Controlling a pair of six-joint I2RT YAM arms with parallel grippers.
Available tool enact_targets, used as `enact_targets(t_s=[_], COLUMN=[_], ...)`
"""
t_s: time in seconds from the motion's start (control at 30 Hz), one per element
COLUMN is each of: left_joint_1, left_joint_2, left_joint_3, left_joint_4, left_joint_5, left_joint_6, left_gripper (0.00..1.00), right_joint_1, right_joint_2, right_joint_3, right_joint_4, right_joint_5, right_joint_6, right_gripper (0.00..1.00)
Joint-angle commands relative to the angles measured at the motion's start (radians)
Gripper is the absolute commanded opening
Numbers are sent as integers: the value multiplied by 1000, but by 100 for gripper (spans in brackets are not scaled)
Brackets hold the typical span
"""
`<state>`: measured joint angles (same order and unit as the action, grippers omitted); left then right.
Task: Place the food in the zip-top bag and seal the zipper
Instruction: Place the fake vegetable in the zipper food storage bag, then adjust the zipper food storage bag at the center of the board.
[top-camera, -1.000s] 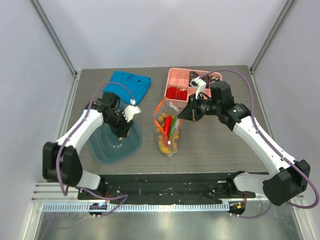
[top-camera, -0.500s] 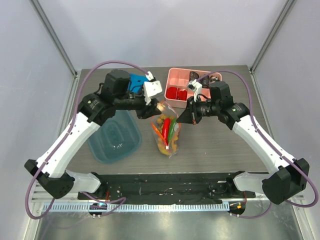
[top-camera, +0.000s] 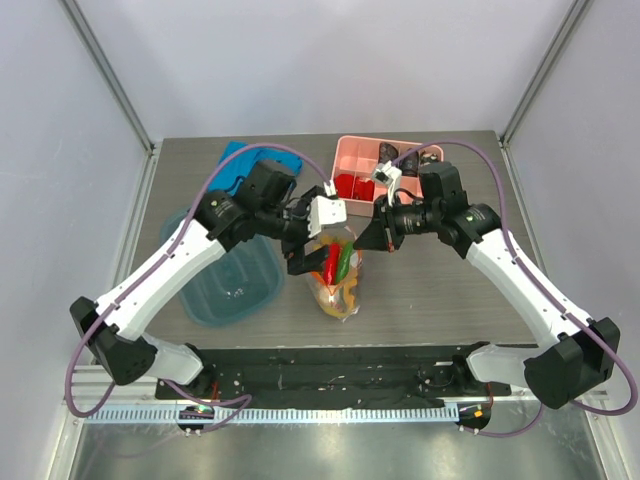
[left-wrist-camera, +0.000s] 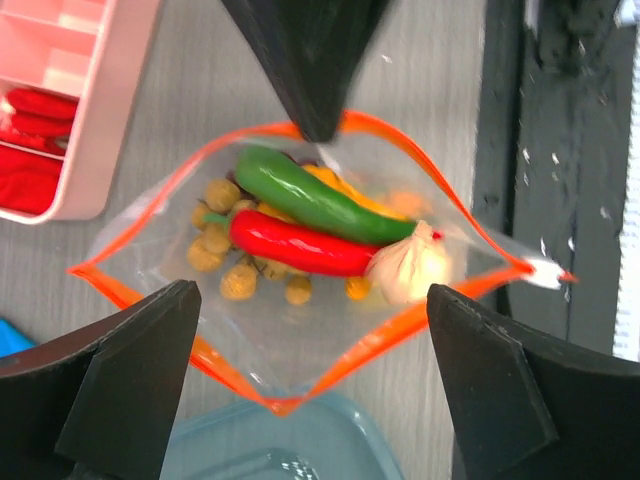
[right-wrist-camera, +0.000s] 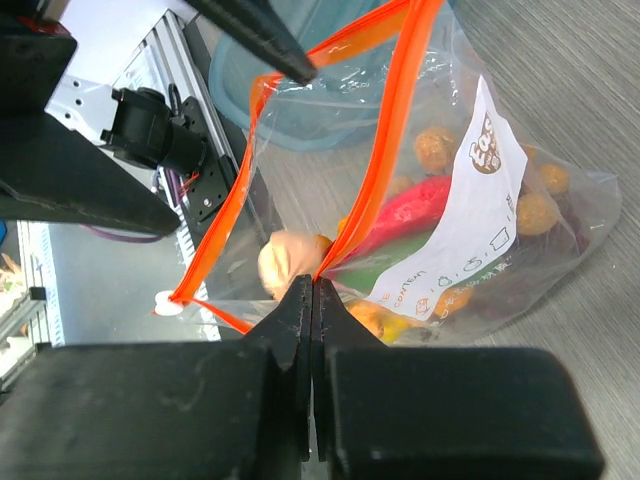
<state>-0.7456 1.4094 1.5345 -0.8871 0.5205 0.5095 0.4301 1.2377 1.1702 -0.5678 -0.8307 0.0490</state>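
The zip-top bag (top-camera: 338, 292) stands with its mouth wide open at the table's middle. Inside lies the food: a green vegetable (left-wrist-camera: 315, 198), a red chili (left-wrist-camera: 300, 245), a beige garlic bulb (left-wrist-camera: 412, 268) and small tan balls (left-wrist-camera: 215, 245). The zipper (left-wrist-camera: 400, 325) runs round the mouth as an orange strip, its white slider (left-wrist-camera: 545, 270) at one end. My left gripper (left-wrist-camera: 310, 292) hovers open just above the mouth, holding nothing. My right gripper (right-wrist-camera: 313, 285) is shut on the bag's far rim, holding it up.
A teal tub (top-camera: 225, 285) sits left of the bag, right under my left arm. A pink divided box (top-camera: 385, 165) with red and dark items stands at the back, and a blue cloth (top-camera: 240, 155) lies at the back left.
My left arm swung right from the teal tub to above the bag, and its jaws opened. The right gripper stayed shut on the rim.
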Motion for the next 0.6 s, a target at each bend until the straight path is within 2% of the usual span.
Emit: enact_targets(t_s=[0.0, 0.23, 0.43, 0.53, 0.57], left_joint_1=[-3, -20, -96, -142, -150], left_joint_2=[-62, -46, -10, 0, 3], left_joint_3=[21, 10, -42, -80, -88], left_joint_4=[-171, -288, -227, -175, -171], left_joint_5=[53, 33, -34, -76, -85], left_joint_6=[228, 495, 595, 603, 621], left_gripper=[100, 91, 85, 74, 66], right_joint_1=[-1, 2, 4, 10, 15], right_joint_2=[2, 26, 63, 82, 91], right_joint_3=[52, 72, 108, 124, 126], right_joint_4=[9, -10, -17, -20, -21], right_joint_5=[-54, -82, -99, -99, -102], right_joint_6=[-44, -113, -130, -143, -149], right_gripper=[1, 1, 1, 1, 1])
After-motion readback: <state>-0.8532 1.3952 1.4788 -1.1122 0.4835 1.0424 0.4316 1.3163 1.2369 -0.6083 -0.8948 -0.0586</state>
